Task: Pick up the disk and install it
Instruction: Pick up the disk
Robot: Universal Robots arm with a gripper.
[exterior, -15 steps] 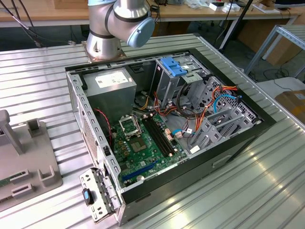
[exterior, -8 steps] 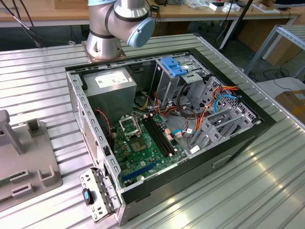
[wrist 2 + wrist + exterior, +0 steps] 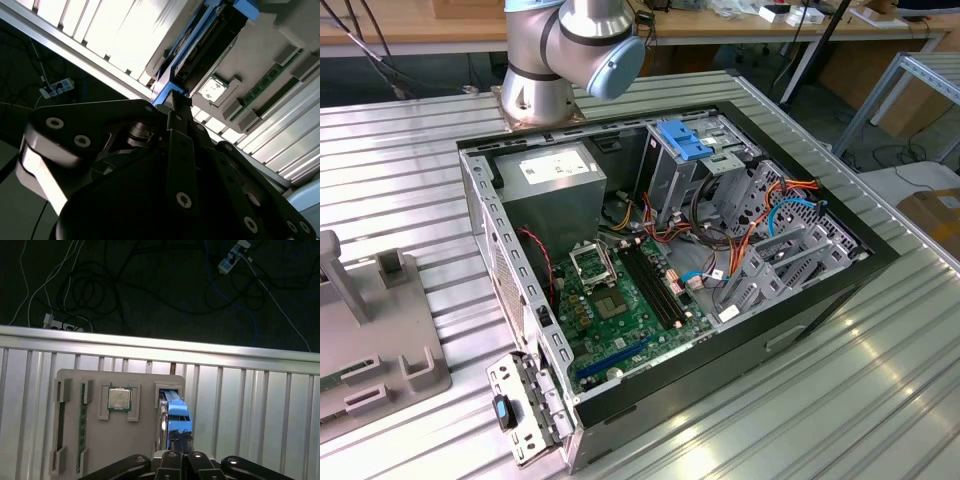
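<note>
Ribbed metal table (image 3: 820,420) carries an open computer case (image 3: 800,330) mid-surface and a grey fixture (image 3: 125,440) close to one table edge. Disk (image 3: 178,415) stands on edge in a slot along the fixture's edge, just beside a CPU chip (image 3: 119,399). Gripper (image 3: 181,440) sits right at the disk's blue rail; honestly can't tell if it's clamped on.
</note>
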